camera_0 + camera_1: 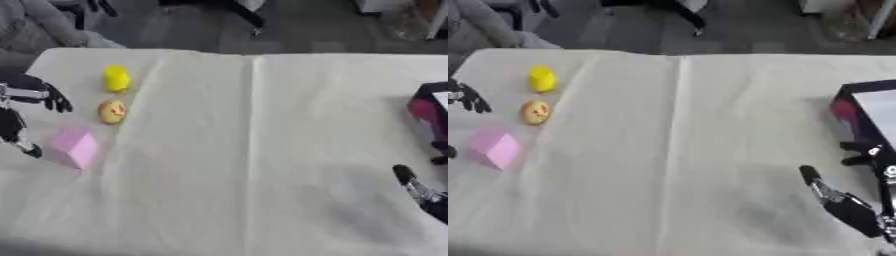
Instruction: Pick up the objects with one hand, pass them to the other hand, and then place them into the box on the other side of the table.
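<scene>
Three things lie on the left of the table: a yellow lemon-like object (116, 78) farthest back, a yellow-orange round object with red marks (112, 111) in front of it, and a pink block (76, 146) nearest. My left hand (26, 107) hovers at the left edge just left of the pink block, fingers spread and straight, holding nothing. My right hand (852, 200) is low at the right, fingers extended, empty. The dark box with a red wall (859, 115) stands at the right edge.
A cream cloth (254, 150) with a lengthwise crease covers the table. Grey floor and chair legs show beyond the far edge. A grey sleeve (35, 25) shows at the upper left.
</scene>
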Tool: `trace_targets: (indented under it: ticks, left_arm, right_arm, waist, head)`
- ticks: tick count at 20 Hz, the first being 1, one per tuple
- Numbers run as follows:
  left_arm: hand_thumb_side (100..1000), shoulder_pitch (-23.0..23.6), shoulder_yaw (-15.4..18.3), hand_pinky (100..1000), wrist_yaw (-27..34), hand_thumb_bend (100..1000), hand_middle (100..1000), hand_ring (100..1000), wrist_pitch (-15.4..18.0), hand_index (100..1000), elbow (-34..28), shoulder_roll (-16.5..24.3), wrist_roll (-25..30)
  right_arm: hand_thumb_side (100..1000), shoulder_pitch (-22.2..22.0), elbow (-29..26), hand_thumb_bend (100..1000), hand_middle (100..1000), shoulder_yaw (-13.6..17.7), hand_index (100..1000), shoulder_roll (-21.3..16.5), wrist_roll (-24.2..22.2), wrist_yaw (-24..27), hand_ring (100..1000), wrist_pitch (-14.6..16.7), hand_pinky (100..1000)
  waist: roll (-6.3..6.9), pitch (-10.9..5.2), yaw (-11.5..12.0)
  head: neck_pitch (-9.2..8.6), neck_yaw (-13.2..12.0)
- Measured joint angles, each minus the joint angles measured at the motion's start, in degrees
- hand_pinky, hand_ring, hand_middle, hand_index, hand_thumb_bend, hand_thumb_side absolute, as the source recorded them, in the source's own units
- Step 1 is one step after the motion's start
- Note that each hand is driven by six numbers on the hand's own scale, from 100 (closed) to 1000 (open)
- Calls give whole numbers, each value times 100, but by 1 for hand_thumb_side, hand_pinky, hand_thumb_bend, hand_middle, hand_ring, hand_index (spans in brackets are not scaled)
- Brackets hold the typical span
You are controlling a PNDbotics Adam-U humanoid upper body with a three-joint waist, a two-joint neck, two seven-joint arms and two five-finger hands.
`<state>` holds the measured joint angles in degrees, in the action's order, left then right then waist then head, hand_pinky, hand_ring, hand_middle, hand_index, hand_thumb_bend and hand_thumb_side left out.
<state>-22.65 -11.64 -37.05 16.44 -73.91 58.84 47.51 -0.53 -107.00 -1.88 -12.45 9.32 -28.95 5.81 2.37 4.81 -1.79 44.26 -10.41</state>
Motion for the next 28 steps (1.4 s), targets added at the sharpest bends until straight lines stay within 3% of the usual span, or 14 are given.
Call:
trace_targets:
  ticks: [10,16,20,25,28]
  left_arm:
    - [228,-68,-65,898,-419,632,799,814,194,927,439,-319,-194]
    - [174,-206,-132,886,-618,574,754,793,367,883,600,-540,-400]
    - [100,-255,-167,862,-767,505,647,714,447,796,674,-607,-603]
    - [100,-284,-185,805,-936,447,431,515,527,579,771,-608,-801]
    - [100,-294,-161,784,-1001,407,368,468,518,515,810,-629,-1090]
  right_arm:
    - [441,0,1,558,678,0,709,0,-1,-3,606,1,900]
    - [439,1,1,558,679,-1,709,2,-5,-3,606,2,900]
    - [440,1,1,557,679,-1,709,6,-6,-3,606,1,900]
    - [441,3,1,556,680,-1,709,7,-14,-3,606,8,900]
    - [441,3,1,556,680,-1,709,7,-17,-3,606,11,900]
  waist:
    - [0,0,-2]
    - [0,1,-16]
    - [0,8,-27]
    - [0,8,-27]
    - [0,8,-26]
  head:
    - [0,66]
    - [0,102]
    - [0,102]
    - [0,97]
    - [0,98]
